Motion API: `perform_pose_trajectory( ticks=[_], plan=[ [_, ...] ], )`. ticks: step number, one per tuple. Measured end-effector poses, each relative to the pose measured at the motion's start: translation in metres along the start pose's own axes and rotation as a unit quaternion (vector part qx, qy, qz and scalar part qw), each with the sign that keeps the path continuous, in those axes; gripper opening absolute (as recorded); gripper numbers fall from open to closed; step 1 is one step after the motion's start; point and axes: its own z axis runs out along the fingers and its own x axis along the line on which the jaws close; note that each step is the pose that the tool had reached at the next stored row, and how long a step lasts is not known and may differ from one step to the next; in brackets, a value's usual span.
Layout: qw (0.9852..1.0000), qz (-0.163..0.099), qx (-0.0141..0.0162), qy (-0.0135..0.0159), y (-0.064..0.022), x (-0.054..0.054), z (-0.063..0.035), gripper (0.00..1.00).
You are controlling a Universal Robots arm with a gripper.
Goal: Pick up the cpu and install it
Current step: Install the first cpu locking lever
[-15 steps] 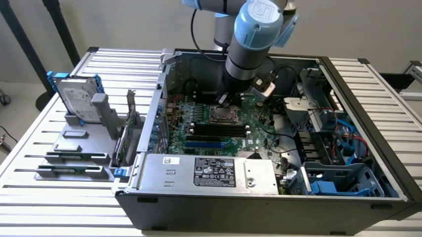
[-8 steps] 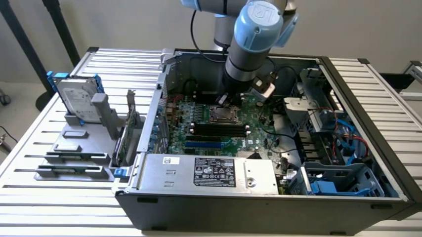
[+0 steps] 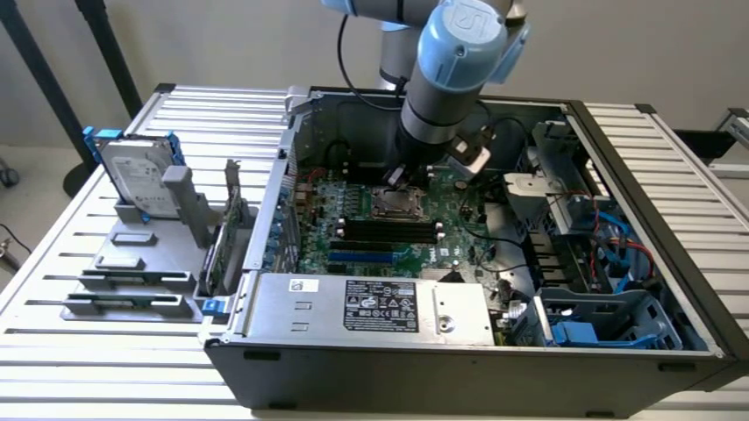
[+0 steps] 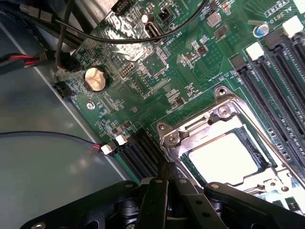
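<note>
On the exterior view's left, a grey parts holder (image 3: 135,263) rests on the slatted table (image 3: 105,368). It carries a hard drive with blue rails (image 3: 137,180) standing upright, with further holder slots nearer the camera.

Toward the centre, the open computer case (image 3: 468,351) lies on its side, exposing the green motherboard (image 3: 351,241). The power supply (image 3: 381,307) occupies the near edge of the case. The arm (image 3: 457,70) reaches down into the case and ends over the CPU socket (image 3: 392,203).

In the wrist view, the cpu (image 4: 221,157) lies flat inside the socket's metal frame (image 4: 190,131), its pale, shiny top facing up. It appears seated in the recess, square to the frame. A coin cell battery (image 4: 94,78) sits well apart from it on the board, and the memory slots (image 4: 271,81) run beside the socket.

The claw (image 4: 164,183) is pressed together, its black fingers meeting in a narrow tip. It holds nothing. The tip is beside the socket's edge, near the cpu; contact with the frame cannot be confirmed.

Judged from this arrangement, the placing step is complete and the work stands at the securing stage. Any contact at the socket calls for light, vertical force, because a sideways push could shift the chip in its seat.

On the exterior view's right, drive bays with blue fittings (image 3: 585,329) fill the end of the case.
</note>
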Motion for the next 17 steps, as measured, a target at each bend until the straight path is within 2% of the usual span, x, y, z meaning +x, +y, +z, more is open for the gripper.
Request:
perform_pose_trajectory(
  ticks=[8, 12, 17],
  plan=[
    [1.0, 0.004, 0.0044, -0.0018, 0.004, -0.008, -0.0165, 0.11],
    [1.0, 0.006, 0.007, -0.0036, 0.0078, -0.014, -0.0242, 0.11],
    [0.9999, 0.007, 0.0087, -0.005, 0.0112, -0.024, -0.0336, 0.11]
  ],
)
